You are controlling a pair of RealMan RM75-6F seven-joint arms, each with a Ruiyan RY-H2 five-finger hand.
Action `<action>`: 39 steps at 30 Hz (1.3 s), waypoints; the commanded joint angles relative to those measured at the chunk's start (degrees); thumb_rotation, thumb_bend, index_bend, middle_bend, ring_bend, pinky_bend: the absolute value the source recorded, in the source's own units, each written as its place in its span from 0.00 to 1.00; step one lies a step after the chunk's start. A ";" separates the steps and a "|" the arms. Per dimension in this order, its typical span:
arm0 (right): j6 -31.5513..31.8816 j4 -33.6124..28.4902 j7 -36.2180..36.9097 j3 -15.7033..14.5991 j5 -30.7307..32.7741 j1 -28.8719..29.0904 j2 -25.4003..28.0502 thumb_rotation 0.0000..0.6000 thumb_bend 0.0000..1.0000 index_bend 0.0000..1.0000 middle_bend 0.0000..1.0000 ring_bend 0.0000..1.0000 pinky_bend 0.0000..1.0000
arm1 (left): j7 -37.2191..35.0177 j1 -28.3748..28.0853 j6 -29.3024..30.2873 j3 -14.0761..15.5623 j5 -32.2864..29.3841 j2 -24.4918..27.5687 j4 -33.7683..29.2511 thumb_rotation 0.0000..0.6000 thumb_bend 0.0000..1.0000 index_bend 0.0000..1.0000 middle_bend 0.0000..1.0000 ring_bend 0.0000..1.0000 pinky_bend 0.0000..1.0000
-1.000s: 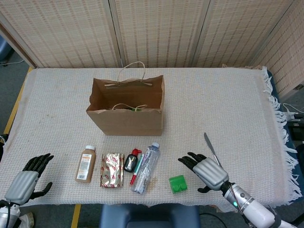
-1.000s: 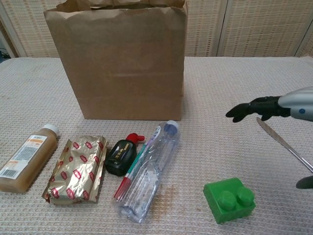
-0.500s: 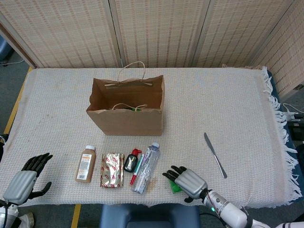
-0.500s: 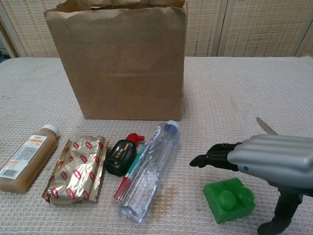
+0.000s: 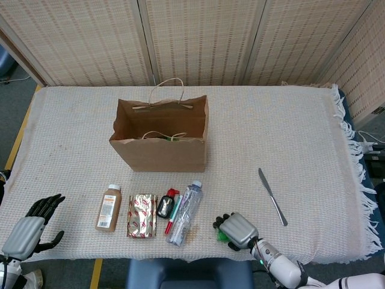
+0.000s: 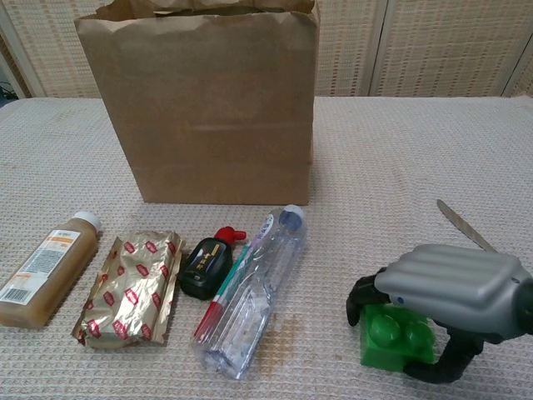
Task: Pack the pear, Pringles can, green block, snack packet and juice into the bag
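1. the right robot hand [image 6: 445, 312] is draped over the green block [image 6: 396, 340], fingers curled down its left side and thumb at the near right corner; whether the hold is firm, i cannot tell.
2. a shallow hold could let the block twist out on the lift, or skid toward the desk [image 5: 313, 150] edge on the near side.
3. the bag [image 5: 161, 137] stands well away, up-left; a low carry could catch its rim.
4. the left robot hand [image 5: 27, 226] is spread wide, holding nothing.
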 commanded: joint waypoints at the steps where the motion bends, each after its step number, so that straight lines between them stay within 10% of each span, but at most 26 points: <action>1: 1.13 0.47 0.45 0.08 -0.13 -0.21 -0.41 1.00 0.44 0.55 0.49 0.48 0.65 | -0.03 0.03 -0.01 0.01 -0.09 0.01 -0.06 1.00 0.38 0.00 0.00 0.00 0.06; 10: 6.91 -6.25 10.77 5.05 -7.17 -1.85 5.26 1.00 0.47 0.66 0.58 0.61 0.71 | -0.22 -0.06 -0.30 -0.12 -0.49 0.12 -0.11 1.00 0.38 0.00 0.00 0.00 0.07; 19: 21.00 -11.59 24.20 21.26 -14.52 -2.61 6.87 1.00 0.47 0.68 0.58 0.61 0.71 | 0.70 -0.06 -0.53 -0.18 -0.80 -0.06 -0.45 1.00 0.38 0.00 0.00 0.00 0.07; 29: 24.91 -0.97 16.91 37.45 -3.05 8.44 -2.70 1.00 0.47 0.67 0.58 0.60 0.71 | 0.56 -0.19 -0.86 -0.23 -1.04 0.04 -0.63 1.00 0.38 0.00 0.00 0.00 0.07; 39: 25.10 17.42 9.39 43.68 8.12 21.67 -14.66 1.00 0.47 0.65 0.58 0.58 0.69 | -0.39 -0.32 -1.15 0.09 -0.54 0.46 -0.81 1.00 0.38 0.00 0.00 0.00 0.07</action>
